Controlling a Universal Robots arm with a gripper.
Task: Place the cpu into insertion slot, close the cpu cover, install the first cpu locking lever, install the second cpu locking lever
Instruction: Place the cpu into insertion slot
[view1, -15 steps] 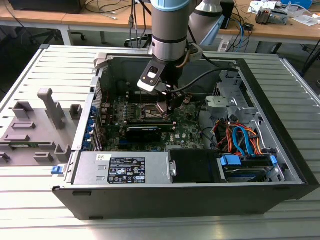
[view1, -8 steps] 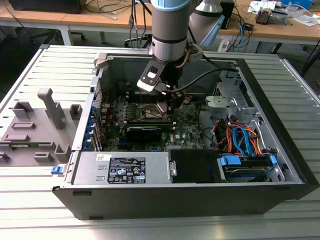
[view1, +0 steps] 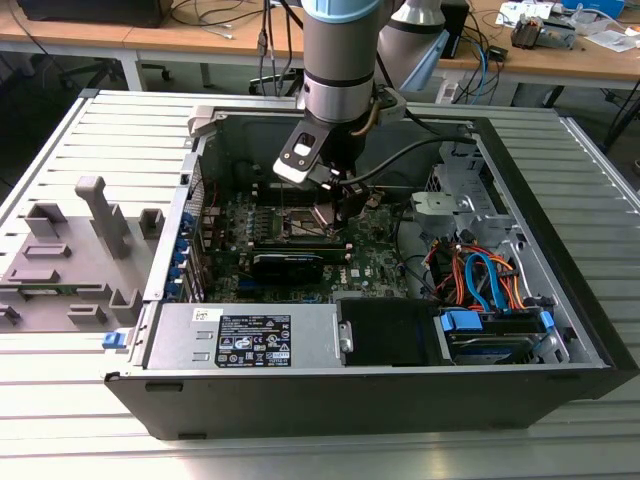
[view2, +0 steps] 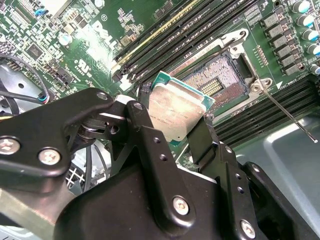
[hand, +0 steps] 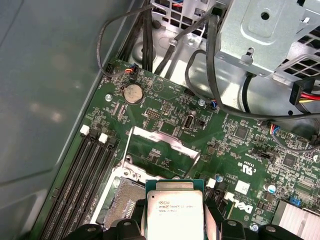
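Gripper (view2: 170, 122) is clamped on the cpu (hand: 174, 212) by two opposite edges, hanging over one edge of the insertion slot (view2: 220, 75), not seated yet; my worry is the chip looks tilted against the slot, so it could land crooked and bend the contacts; the cpu cover (hand: 165, 142) stands open on the slot's far side, a locking lever (view2: 287, 115) sticks out from the slot's corner, memory slots (view2: 175, 35) run right alongside it; any of those could snag me.

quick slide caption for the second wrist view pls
Gripper holding the cpu near the empty, uncovered insertion slot.
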